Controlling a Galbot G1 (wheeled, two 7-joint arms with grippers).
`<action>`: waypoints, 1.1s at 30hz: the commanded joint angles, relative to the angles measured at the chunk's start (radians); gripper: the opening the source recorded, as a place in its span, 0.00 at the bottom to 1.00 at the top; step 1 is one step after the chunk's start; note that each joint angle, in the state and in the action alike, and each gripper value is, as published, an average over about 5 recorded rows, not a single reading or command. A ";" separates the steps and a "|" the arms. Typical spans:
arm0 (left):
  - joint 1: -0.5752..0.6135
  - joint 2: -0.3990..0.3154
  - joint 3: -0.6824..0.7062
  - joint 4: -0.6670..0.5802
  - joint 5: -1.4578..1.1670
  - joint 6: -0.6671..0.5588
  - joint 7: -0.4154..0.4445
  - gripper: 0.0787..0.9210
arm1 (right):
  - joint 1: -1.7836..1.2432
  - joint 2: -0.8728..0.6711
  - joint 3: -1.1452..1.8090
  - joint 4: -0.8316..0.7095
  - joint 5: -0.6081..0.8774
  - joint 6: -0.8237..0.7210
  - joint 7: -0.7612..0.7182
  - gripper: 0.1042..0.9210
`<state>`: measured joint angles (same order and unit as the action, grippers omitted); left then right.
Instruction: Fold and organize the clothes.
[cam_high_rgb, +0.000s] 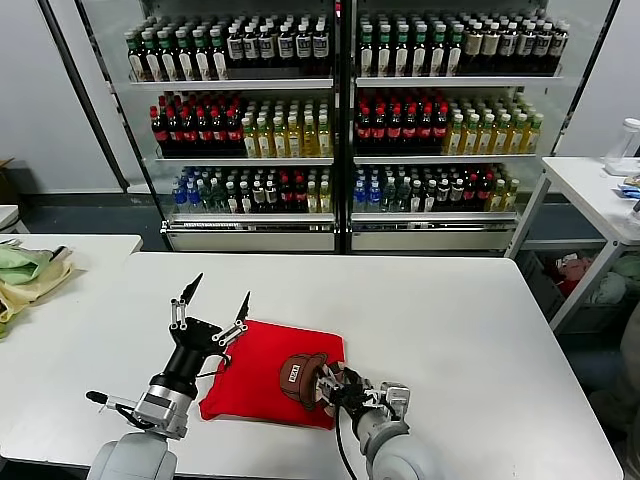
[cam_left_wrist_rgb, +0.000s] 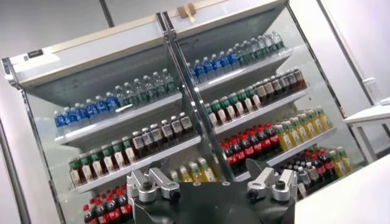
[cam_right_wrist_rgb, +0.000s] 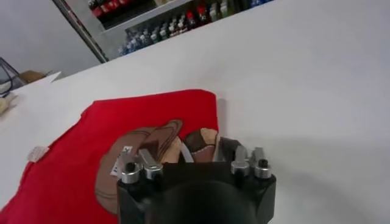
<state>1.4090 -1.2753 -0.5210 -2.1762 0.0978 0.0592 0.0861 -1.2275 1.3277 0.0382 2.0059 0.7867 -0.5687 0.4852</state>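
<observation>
The clothes are one bright red T-shirt (cam_high_rgb: 250, 380) (cam_right_wrist_rgb: 79, 146), lying folded into a rough rectangle on the white table (cam_high_rgb: 450, 320) close to its front edge. A brown-and-white cartoon face print (cam_high_rgb: 298, 374) (cam_right_wrist_rgb: 143, 143) faces up. My right gripper (cam_high_rgb: 335, 385) (cam_right_wrist_rgb: 195, 149) is down at the shirt's front right corner, right at the print, with its fingers spread. The fingers show above the gripper's body in the right wrist view. My left gripper (cam_high_rgb: 221, 290) is raised above the shirt's left edge, pointing up and away, open and holding nothing.
A pale green and yellow cloth pile (cam_high_rgb: 25, 275) lies on a separate table at the far left. A glass-fronted drinks fridge (cam_high_rgb: 340, 120) stands behind the table. Another white table (cam_high_rgb: 600, 190) stands at the right, with a basket (cam_high_rgb: 590, 285) below it.
</observation>
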 joint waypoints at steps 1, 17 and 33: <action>0.009 0.002 -0.011 0.000 0.012 -0.014 0.002 0.88 | 0.026 0.013 -0.033 -0.032 0.089 -0.003 0.059 0.60; 0.022 0.003 -0.015 0.003 0.012 -0.019 0.002 0.88 | 0.063 -0.083 0.145 0.125 -0.027 -0.008 -0.003 0.07; 0.003 -0.005 -0.008 0.066 -0.007 -0.052 0.002 0.88 | -0.013 -0.152 0.258 0.050 -0.357 0.024 -0.265 0.13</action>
<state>1.4139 -1.2821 -0.5254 -2.1342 0.1019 0.0182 0.0906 -1.2132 1.2202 0.2159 2.0431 0.7061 -0.5727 0.3766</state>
